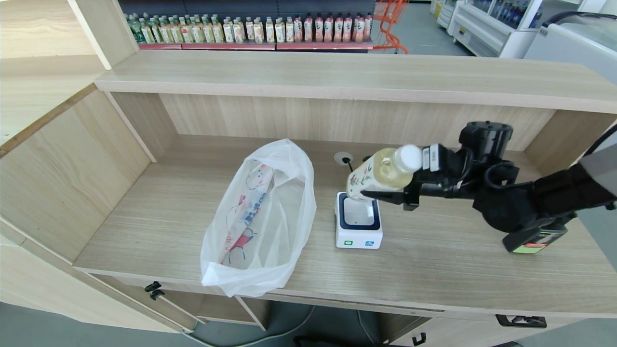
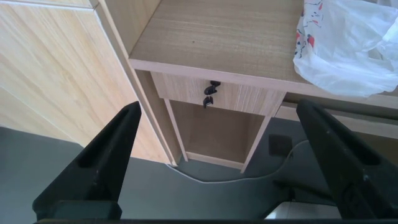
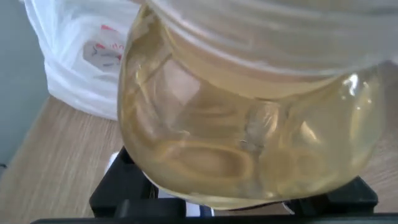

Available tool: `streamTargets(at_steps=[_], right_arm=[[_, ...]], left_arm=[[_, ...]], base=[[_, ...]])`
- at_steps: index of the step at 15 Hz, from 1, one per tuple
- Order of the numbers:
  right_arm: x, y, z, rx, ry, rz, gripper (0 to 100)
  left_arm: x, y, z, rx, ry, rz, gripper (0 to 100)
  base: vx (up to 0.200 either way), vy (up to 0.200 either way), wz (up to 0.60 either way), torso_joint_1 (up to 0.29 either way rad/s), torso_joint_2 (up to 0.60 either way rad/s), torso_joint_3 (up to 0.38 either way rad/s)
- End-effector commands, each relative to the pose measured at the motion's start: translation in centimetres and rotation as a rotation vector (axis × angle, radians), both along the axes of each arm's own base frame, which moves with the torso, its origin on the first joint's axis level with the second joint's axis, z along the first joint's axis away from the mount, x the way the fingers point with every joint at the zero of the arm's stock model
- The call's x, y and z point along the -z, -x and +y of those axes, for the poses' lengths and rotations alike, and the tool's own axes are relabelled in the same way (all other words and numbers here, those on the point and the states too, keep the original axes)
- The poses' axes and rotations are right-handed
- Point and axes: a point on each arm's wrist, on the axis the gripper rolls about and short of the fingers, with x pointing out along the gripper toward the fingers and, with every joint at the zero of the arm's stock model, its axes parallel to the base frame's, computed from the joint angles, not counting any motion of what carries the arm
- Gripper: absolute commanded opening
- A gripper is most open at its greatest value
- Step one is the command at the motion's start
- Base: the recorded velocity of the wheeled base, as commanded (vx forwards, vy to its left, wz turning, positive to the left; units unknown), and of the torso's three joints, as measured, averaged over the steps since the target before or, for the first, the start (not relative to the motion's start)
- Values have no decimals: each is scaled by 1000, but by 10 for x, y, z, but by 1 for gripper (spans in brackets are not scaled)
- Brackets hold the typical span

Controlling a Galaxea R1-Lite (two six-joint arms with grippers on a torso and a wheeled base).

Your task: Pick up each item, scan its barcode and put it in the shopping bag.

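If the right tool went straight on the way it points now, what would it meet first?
Probably the bag: the right tool, shut on the bottle, points over the scanner toward it. Depth is unclear, so the bottle may touch the scanner first.

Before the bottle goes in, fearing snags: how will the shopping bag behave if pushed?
The shopping bag looks thin and crumpled, so probably floppy and light; a push would likely fold it. Lying slumped, its mouth may not stay open.
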Motion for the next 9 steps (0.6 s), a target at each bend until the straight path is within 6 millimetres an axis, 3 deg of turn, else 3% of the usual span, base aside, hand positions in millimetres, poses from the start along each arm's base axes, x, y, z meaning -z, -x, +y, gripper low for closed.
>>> streamTargets(at_steps=[1, 2, 3, 4, 9], right_arm=[[-74, 62, -23, 44, -130, 168, 0], [-80, 75, -26, 78, -167, 246, 0], [-88, 106, -28, 184, -287, 459, 0], [-89, 121, -22, 233, -365, 585, 0], [-88, 130, -24, 426, -489, 762, 0]], left_arm=[[0, 0, 0, 0, 0, 2, 100], [0, 0, 0, 0, 0, 2, 100], [0, 0, 0, 0, 0, 2, 100], [0, 0, 0, 0, 0, 2, 100], [0, 0, 0, 0, 0, 2, 100]], base=[[0, 0, 0, 0, 0, 0], [0, 0, 0, 0, 0, 0], [0, 0, 0, 0, 0, 0], [0, 0, 0, 0, 0, 0], [0, 0, 0, 0, 0, 0]])
